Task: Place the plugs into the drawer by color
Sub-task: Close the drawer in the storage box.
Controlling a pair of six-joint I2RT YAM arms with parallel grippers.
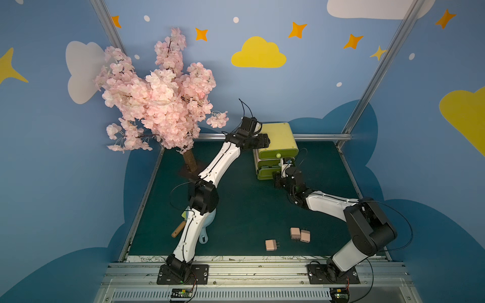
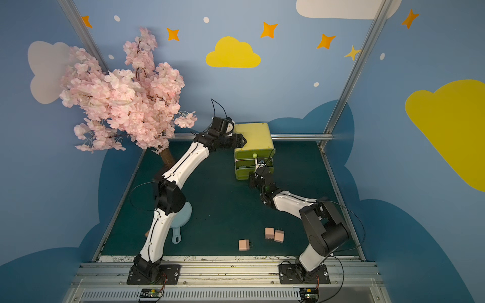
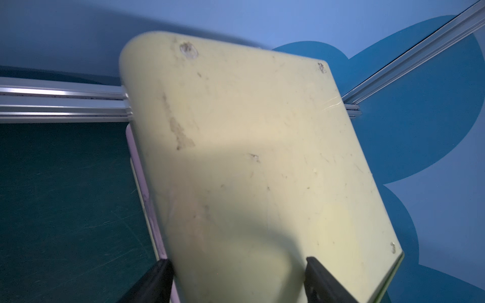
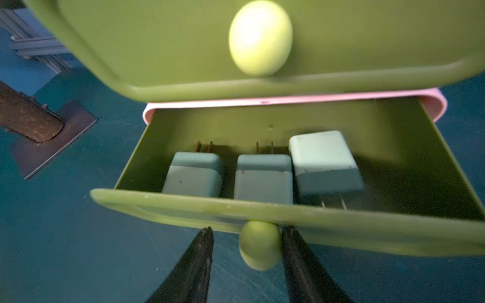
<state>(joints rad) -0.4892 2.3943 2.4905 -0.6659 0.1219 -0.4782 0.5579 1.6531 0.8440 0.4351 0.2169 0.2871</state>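
Over green mat (image 4: 78, 236), right fingers (image 4: 195, 265) spread astride knob (image 4: 258, 246) of the open drawer (image 4: 341, 223).

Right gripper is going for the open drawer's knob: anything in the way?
Nothing visible. The right gripper straddles the knob of the open drawer: one finger is close against it, the other stands off. The three plugs lie inside, behind the front panel.

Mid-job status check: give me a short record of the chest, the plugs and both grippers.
chest: far side of the table
open drawer: under a shut one, holds three blue-green plugs
pink plugs: three, loose near the table's front
left gripper: open, over the chest top
right gripper: open, jaws flanking the open drawer's knob
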